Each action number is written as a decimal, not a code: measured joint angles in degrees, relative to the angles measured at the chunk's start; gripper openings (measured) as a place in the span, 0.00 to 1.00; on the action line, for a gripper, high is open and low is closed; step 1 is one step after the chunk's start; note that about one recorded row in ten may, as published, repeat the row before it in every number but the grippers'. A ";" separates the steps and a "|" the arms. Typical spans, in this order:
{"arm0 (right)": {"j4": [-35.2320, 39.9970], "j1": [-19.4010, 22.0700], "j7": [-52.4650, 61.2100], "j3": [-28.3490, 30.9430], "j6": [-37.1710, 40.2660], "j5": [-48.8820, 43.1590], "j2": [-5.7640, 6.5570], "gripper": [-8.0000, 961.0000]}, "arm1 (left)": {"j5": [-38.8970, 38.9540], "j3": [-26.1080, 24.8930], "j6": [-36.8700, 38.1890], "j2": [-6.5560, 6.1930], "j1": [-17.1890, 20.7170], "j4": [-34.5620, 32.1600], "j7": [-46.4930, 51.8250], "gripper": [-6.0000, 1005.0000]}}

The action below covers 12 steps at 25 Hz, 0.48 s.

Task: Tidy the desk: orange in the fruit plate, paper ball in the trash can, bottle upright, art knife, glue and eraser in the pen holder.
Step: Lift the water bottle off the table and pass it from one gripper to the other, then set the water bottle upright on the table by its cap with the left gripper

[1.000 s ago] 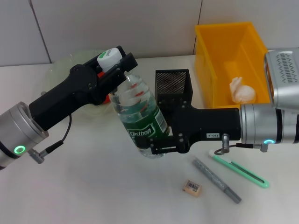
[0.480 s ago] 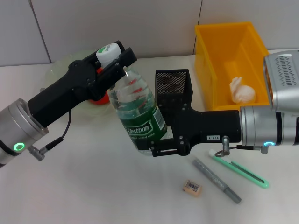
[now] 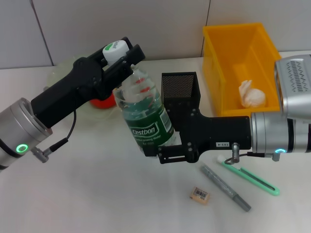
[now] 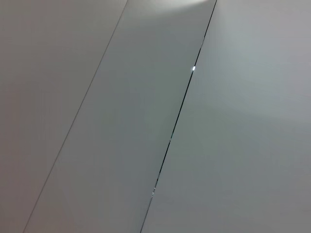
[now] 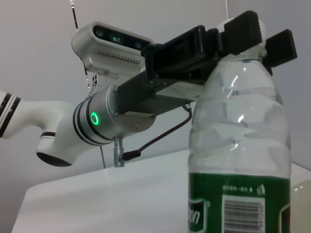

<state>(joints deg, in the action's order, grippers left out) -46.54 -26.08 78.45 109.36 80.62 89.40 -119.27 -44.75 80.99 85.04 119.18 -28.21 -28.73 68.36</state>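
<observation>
White desk (image 3: pixel 97 194) carries yellow trash can (image 3: pixel 218 73) at far right, black mesh pen holder (image 3: pixel 180 90) just beside it. Pale-green fruit plate (image 3: pixel 60 73) sits far left, partly hidden. Near front edge: small eraser (image 3: pixel 199 194), grey pen-shaped stick (image 3: pixel 226 187), green art knife (image 3: pixel 250 177), side by side, apart from one another.

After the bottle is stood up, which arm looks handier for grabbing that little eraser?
Probably the right. Its claw is open beside the bottle's base, above and to the left of the eraser on the table. The left claw holds the bottle's neck, up by the fruit plate, much farther from it.
</observation>
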 joint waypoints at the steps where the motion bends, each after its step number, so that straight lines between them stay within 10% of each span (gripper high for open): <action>1: -0.01 0.18 -0.17 0.00 -0.01 -0.15 -0.03 0.79 | 0.47 0.03 0.05 0.00 -0.01 -0.02 -0.17 0.44; 12: 0.87 0.35 -0.31 -0.18 -0.42 -0.77 0.01 0.79 | 1.41 0.01 0.12 -0.01 -0.23 -0.13 -0.59 0.44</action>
<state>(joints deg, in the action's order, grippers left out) -45.66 -25.73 78.13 109.17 80.20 88.63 -119.26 -43.34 81.00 85.16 119.17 -28.44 -28.86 67.77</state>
